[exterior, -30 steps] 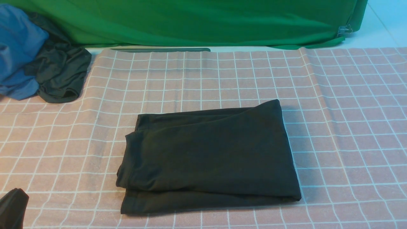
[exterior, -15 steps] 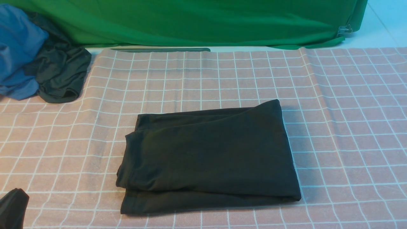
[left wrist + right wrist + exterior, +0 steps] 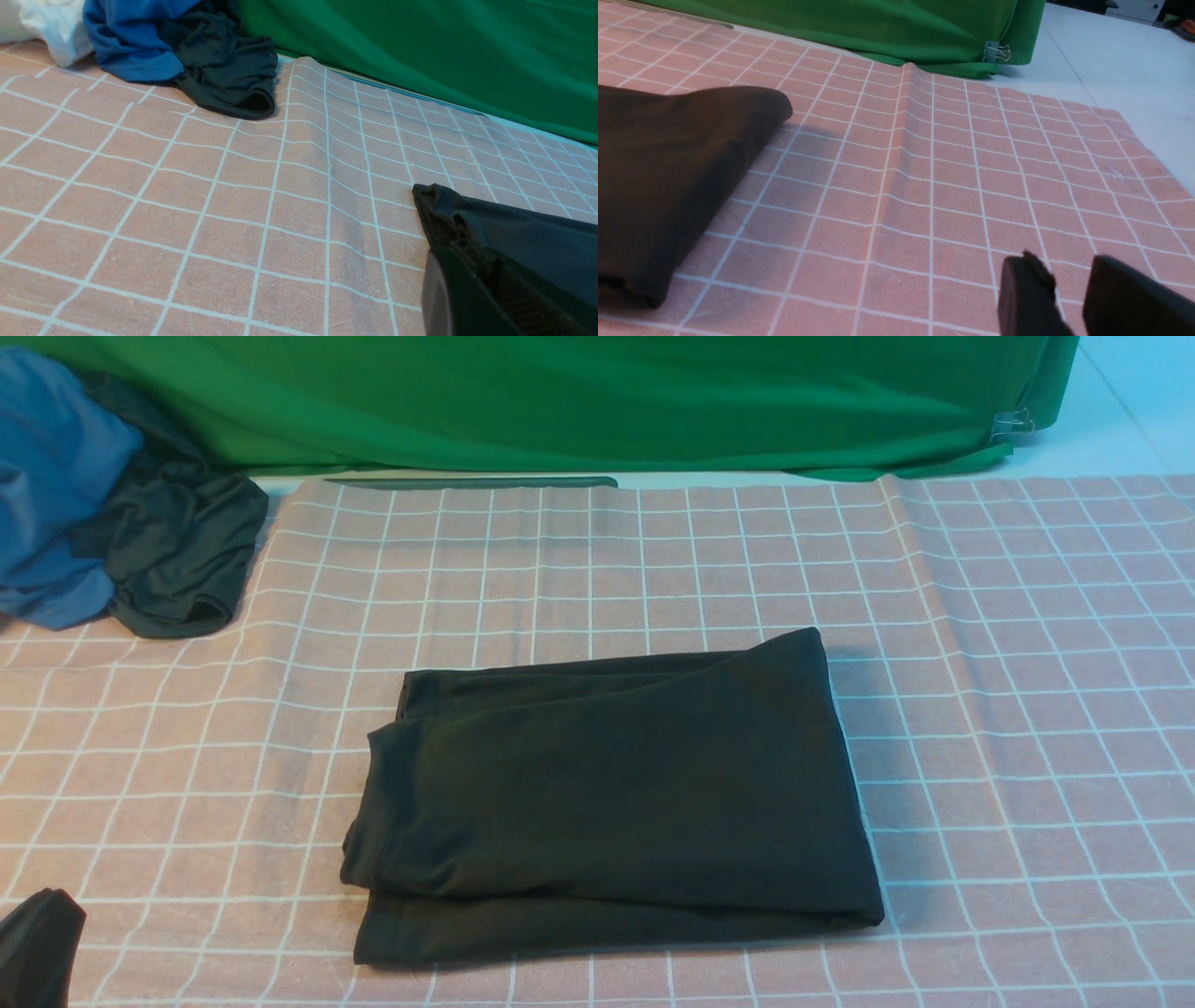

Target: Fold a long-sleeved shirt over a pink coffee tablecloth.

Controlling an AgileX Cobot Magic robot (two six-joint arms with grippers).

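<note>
One long-sleeved shirt [image 3: 625, 793], folded into a bundle showing no lettering, lies on one pink coffee tablecloth [image 3: 1027, 728], nearer its near edge than its far one. One blue garment [image 3: 56, 485] and one dark garment [image 3: 177, 541] heap at the far left corner; the left pincer [image 3: 467, 256] is together, while the right pincer [image 3: 1069, 270], rather blurred, seems apart.
</note>
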